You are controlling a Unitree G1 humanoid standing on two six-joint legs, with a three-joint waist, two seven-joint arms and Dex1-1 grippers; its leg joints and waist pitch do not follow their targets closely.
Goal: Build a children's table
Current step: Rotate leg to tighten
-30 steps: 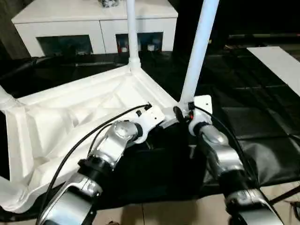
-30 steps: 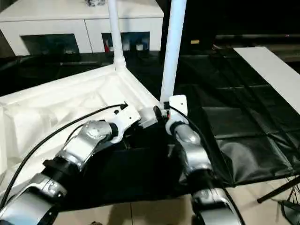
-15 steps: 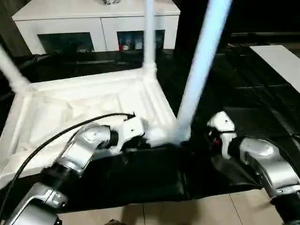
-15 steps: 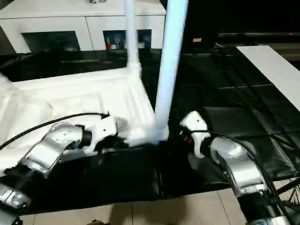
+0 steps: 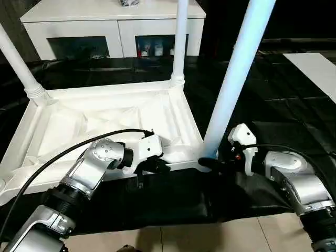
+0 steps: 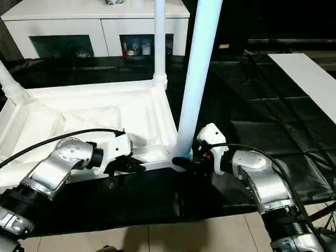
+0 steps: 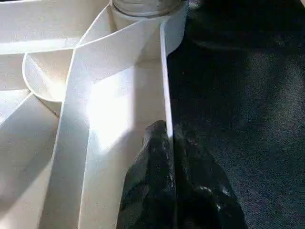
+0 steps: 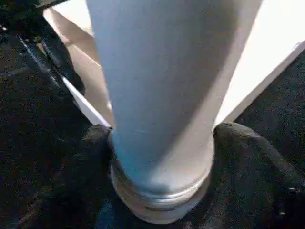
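Observation:
The white table top (image 5: 105, 118) lies upside down on a black mat, ribbed underside up. Three white legs stand in its corner sockets: far left (image 5: 20, 65), far right (image 5: 180, 47) and near right (image 5: 237, 79). My left gripper (image 5: 157, 167) is shut on the top's thin near rim (image 7: 165, 86), with one black finger on each side of the wall. Coming in from the right, my right gripper (image 5: 208, 164) grips the base of the near right leg (image 8: 162, 95), its fingers (image 8: 93, 148) pressed against both sides of that leg.
A white cabinet with glass doors (image 5: 113, 26) stands behind the mat. The black mat (image 5: 278, 110) spreads out to the right, where a white board (image 5: 315, 68) lies. Tiled floor (image 5: 210, 239) shows along the near edge.
My right gripper has swung out to the leg's right side and closed round its base. The left gripper has stayed on the rim. The table top has turned, bringing the far left leg in.

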